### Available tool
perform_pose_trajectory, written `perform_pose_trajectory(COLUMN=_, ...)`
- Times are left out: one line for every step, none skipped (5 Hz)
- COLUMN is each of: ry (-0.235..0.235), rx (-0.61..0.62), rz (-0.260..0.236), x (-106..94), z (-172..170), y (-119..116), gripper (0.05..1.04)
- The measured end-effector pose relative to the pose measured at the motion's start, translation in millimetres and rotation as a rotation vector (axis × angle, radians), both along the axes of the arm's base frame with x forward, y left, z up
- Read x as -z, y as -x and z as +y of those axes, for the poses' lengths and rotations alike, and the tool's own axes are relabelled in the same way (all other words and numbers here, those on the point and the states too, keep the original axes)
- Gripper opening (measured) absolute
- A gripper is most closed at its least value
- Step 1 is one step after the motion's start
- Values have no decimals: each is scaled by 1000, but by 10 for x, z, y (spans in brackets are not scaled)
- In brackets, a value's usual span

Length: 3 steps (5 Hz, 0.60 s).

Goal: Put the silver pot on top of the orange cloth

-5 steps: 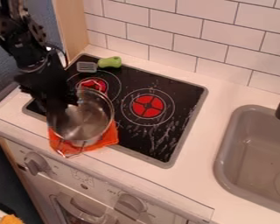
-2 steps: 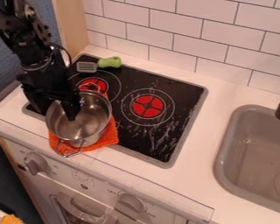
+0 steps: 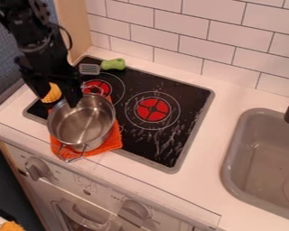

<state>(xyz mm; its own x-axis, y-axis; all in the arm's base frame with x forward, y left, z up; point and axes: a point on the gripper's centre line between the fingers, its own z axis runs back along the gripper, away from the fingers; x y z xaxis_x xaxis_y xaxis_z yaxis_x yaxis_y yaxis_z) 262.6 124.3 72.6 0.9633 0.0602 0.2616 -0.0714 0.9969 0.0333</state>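
Observation:
The black gripper (image 3: pixel 62 102) hangs at the upper left rim of the pot, with its fingers apart and one tip just inside the rim. Upright on the orange cloth (image 3: pixel 112 140) stands the silver pot (image 3: pixel 81 124), near the stove's front left corner. Cloth shows around the pot's front and right side, and the rest of it is hidden underneath. One wire handle of the pot points to the front, the other to the back.
Behind the pot lie a green-handled spatula (image 3: pixel 114 64) and, by the gripper, a yellow object (image 3: pixel 51 93). The black stovetop (image 3: pixel 171 92) extends right towards a grey sink (image 3: pixel 255 167). A tiled wall (image 3: pixel 225 38) stands behind.
The gripper has moved up and back from the pot's inside to its rear left rim. The pot has shifted slightly left, and the yellow object has come into sight.

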Motion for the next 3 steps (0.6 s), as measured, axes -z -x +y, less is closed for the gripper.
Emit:
perform_pose_trajectory(ry=16, rx=17, rz=-55, x=-238, z=-40, y=-61, gripper=1001)
perform_pose_trajectory(ry=0, rx=7, rz=-101, x=-442, z=-40, y=-82, gripper=1001)
perform_pose_trajectory(ry=1, rx=7, rz=-99, x=-442, z=-41, y=-80, gripper=1001)
